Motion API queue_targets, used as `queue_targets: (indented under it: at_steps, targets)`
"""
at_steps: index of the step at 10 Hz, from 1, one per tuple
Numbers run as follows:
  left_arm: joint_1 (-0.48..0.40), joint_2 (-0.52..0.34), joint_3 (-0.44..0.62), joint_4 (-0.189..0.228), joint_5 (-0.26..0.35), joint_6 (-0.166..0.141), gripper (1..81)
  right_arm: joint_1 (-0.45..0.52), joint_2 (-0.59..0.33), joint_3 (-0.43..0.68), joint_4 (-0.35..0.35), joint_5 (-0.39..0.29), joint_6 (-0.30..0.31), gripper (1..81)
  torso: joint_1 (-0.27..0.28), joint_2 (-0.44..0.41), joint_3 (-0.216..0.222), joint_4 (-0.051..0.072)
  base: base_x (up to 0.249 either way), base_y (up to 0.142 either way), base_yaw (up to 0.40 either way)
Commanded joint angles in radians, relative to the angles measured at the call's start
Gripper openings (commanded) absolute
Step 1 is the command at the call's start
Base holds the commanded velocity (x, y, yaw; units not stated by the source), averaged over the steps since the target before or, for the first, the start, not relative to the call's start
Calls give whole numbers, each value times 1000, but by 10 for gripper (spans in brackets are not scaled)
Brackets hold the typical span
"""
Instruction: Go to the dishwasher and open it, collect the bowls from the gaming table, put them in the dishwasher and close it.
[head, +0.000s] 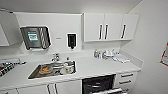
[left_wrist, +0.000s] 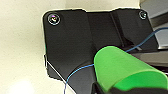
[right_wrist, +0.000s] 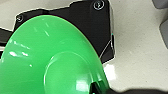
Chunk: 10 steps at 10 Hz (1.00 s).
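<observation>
**Kitchenette counter, dishwasher open, green bowls at both wrists**

Facing a white counter (head: 100, 67) from above. Dishwasher (head: 98, 84) under the counter's front edge, right of centre: door dropped open, dark interior with wire racks on view. White drawers (head: 126, 78) with dark bar handles just beside it toward the right corner. Steel sink (head: 52, 70) set into the counter left of centre, holding an orange bowl (head: 45, 69) and white dishes (head: 67, 68); tap (head: 55, 57) at its back edge. Bottles and a cloth near the back right corner. On the wall: paper towel dispenser (head: 35, 37), dark soap dispenser (head: 71, 40), white wall cupboards (head: 110, 27).

Left wrist view: a bright green bowl (left_wrist: 125, 68) close against the camera, tilted, with a blue cable (left_wrist: 82, 68) crossing behind it. Right wrist view: a second green bowl (right_wrist: 50, 60), inside turned to the camera, pale floor beyond. Grip of either gripper cannot be told; fingers not made out.
</observation>
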Motion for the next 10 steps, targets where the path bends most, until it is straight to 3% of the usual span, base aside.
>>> queue_targets:
  at_steps: [1,10]
  targets:
    - [-45,-7,0,2,57,8,10,33,-17,-5,-15,-45,-3,10,1,0,0,0,130,0,0]
    - [-43,0,-2,5,57,8,10,28,-13,-14,-15,-45,-5,10,1,0,0,0,131,0,0]
